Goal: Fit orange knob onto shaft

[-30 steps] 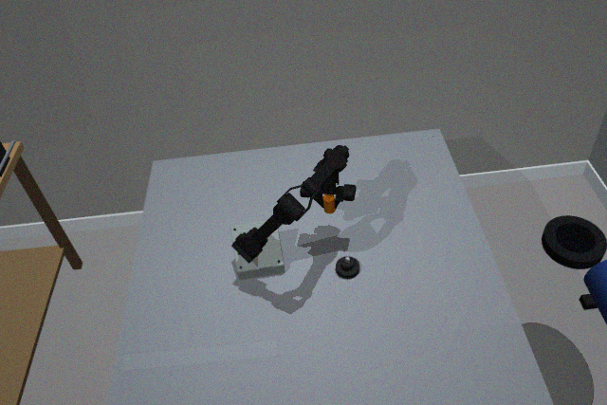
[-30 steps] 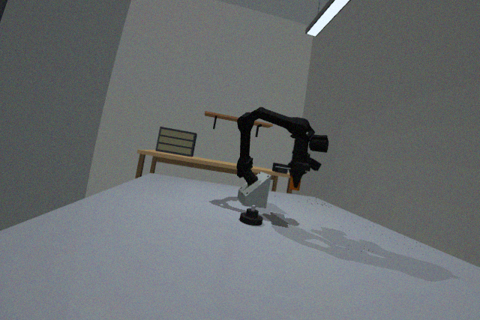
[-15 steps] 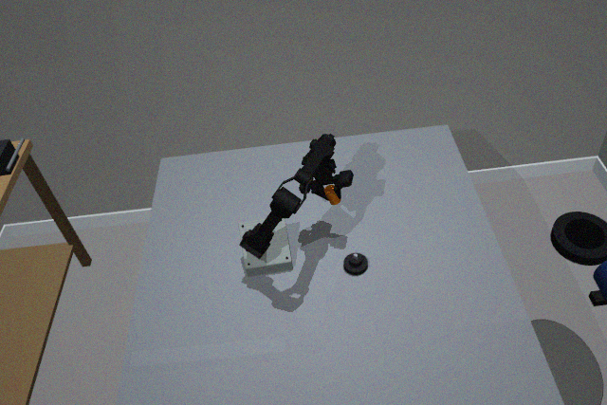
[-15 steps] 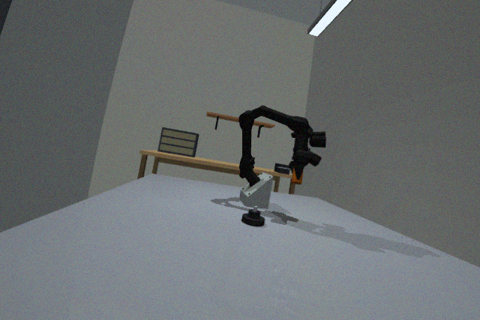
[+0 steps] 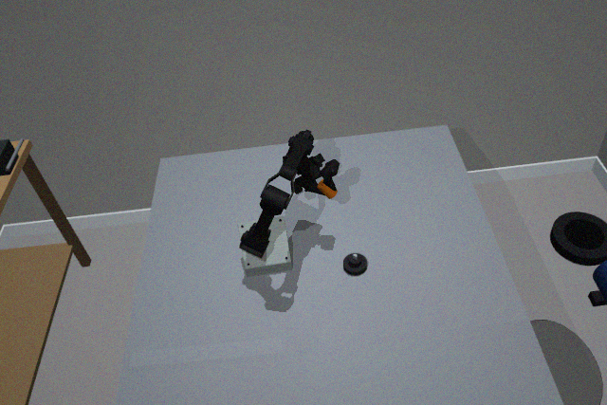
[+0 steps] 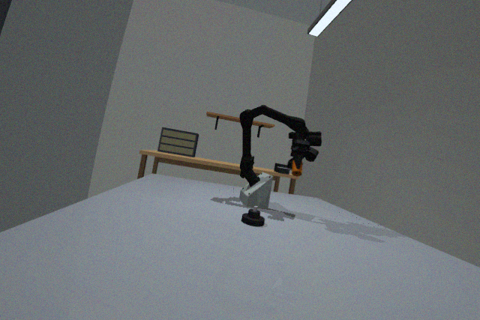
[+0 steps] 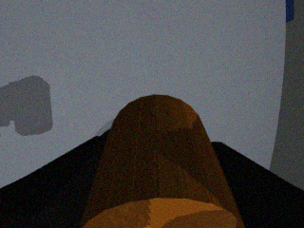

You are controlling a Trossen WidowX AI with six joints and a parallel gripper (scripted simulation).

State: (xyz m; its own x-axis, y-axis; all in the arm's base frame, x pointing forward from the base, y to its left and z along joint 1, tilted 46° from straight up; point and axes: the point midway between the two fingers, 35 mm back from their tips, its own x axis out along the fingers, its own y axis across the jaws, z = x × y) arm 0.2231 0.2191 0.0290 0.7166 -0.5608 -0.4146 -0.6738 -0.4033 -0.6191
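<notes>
The pincer (image 5: 327,183) is partly closed, pinching the orange knob (image 5: 326,189) by its sides, its jaws stopped at the knob's width. The knob hangs high above the grey worktop (image 5: 416,292), tilted. In the wrist view the knob (image 7: 161,197) fills the lower frame. The round pedestal (image 5: 355,264) stands on the worktop, well apart from the knob.

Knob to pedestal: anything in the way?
Nothing visible. The gripper holds the orange knob raised above the table. Between it and the round pedestal the top view shows only table surface and the arm's shadow. The shaft is too small to make out.
</notes>
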